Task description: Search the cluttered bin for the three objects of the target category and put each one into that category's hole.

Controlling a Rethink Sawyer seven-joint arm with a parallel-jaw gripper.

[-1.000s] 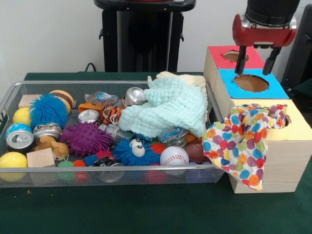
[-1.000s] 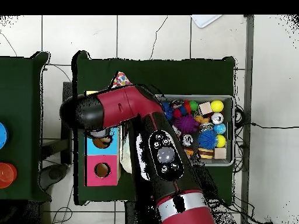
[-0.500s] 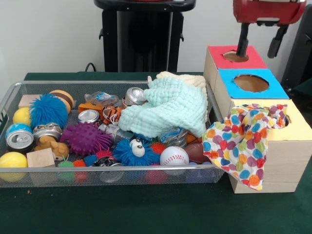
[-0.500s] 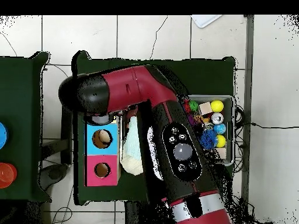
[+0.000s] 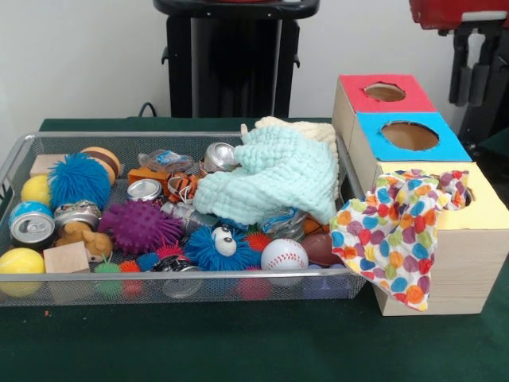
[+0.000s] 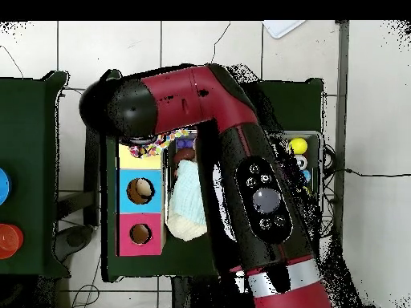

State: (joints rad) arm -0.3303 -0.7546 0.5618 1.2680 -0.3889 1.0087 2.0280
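One white polka-dot cloth [image 5: 394, 239] hangs over the front left edge of the yellow-topped box [image 5: 485, 208]. Its upper end is bunched over the hole, which is mostly covered. A little of the cloth shows in the overhead view [image 6: 151, 145] beside the arm. No other polka-dot cloth shows in the wire mesh bin [image 5: 159, 288]. My gripper [image 5: 471, 78] is high at the top right, above the yellow-topped box, open and empty. The arm hides it in the overhead view.
A mint-green waffle cloth [image 5: 270, 179] lies over a cream one [image 5: 312, 130] at the bin's right end. Balls, cans, spiky toys and wooden blocks fill the rest. The blue-topped box [image 5: 409, 137] and the red-topped box [image 5: 384, 92] stand behind the yellow one.
My gripper has risen from just above the blue and red boxes and shifted right in the front view, empty throughout. The polka-dot cloth has not moved.
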